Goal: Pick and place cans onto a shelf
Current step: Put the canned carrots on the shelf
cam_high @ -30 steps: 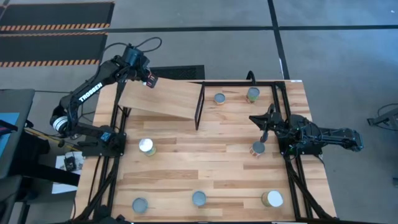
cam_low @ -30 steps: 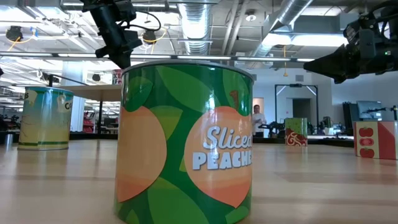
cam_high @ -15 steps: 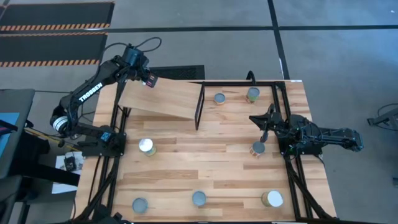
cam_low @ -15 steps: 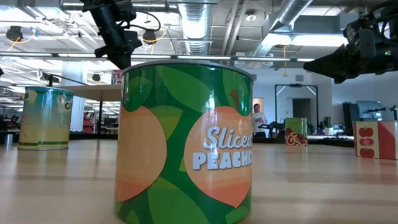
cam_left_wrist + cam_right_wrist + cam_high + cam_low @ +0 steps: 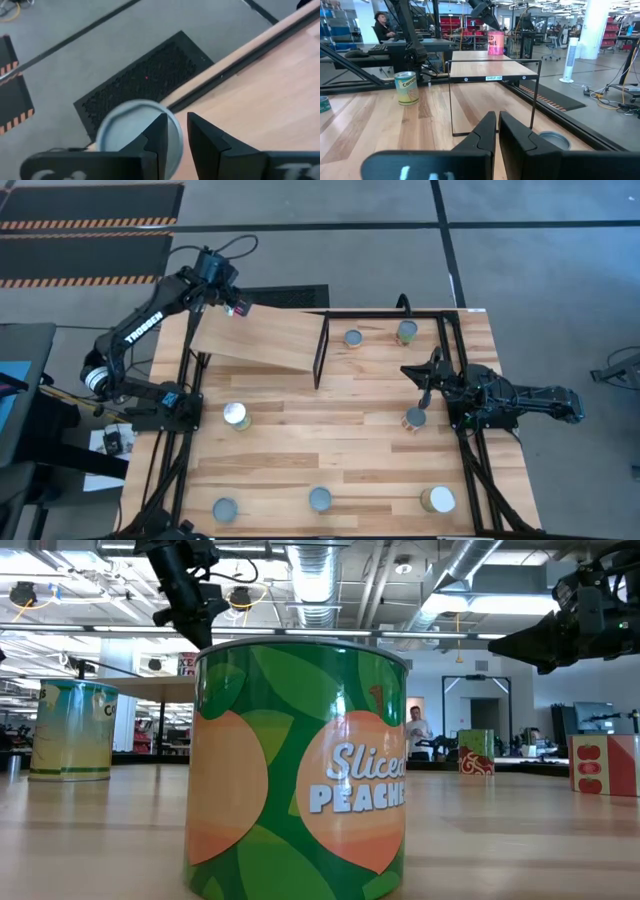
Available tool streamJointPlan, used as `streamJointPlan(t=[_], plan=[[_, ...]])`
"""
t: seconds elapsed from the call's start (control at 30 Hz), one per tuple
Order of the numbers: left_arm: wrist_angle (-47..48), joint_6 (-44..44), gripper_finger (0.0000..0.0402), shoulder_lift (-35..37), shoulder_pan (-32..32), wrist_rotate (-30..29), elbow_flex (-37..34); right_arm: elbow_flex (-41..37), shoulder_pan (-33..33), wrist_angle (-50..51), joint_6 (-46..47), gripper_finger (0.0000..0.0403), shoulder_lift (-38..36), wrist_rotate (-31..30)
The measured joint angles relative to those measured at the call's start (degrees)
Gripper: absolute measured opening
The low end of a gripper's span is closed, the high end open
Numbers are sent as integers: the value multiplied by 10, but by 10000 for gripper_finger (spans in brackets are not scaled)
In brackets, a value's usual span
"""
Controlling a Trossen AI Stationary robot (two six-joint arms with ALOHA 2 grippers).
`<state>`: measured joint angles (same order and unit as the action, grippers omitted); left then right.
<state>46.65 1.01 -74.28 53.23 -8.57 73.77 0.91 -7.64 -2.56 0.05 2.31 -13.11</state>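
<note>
A pink-labelled can (image 5: pixel 495 43) stands upright at the far left corner of the light-wood shelf (image 5: pixel 270 335); its silvery top (image 5: pixel 127 135) shows in the left wrist view. My left gripper (image 5: pixel 177 127) hovers over it, pointing down, with a narrow empty gap between its fingers; it also shows in the high view (image 5: pixel 232 304). My right gripper (image 5: pixel 405 369) is nearly shut and empty above the table's right part, pointing toward the shelf. Several other cans stand on the tabletop, among them two far ones (image 5: pixel 353 338) (image 5: pixel 406 331) and one (image 5: pixel 415 418) near my right gripper. My left gripper comes from above with one finger (image 5: pixel 159 131) over the edge of the pink can's top (image 5: pixel 142 125). The can is not between the fingers. Whether the finger touches the top, I cannot tell.
The shelf rests on a thin black frame (image 5: pixel 322 345). More cans stand at the left (image 5: pixel 235 414) and along the near edge (image 5: pixel 225 508) (image 5: pixel 319 499), plus a wider cream-topped one (image 5: pixel 438 499). A peaches can (image 5: pixel 300 765) fills the low view.
My left gripper has shifted slightly up and toward the table's far left corner. My right gripper has kept still.
</note>
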Motion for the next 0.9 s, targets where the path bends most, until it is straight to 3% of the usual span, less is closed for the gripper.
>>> streamJointPlan(t=[0.3,0.43,0.57,0.8,0.9], plan=[[32,17,94,1,-15,11,65,0,0,0,0,47,0,0],[77,48,100,6,-49,74,75,0,0,0,0,47,0,0],[115,56,79,18,-125,57,75,0,0,0,0,47,0,0],[126,19,12,38,-288,-33,74,0,0,0,0,47,0,0],[125,-2,3,44,-364,-71,62,0,0,0,0,47,0,0]])
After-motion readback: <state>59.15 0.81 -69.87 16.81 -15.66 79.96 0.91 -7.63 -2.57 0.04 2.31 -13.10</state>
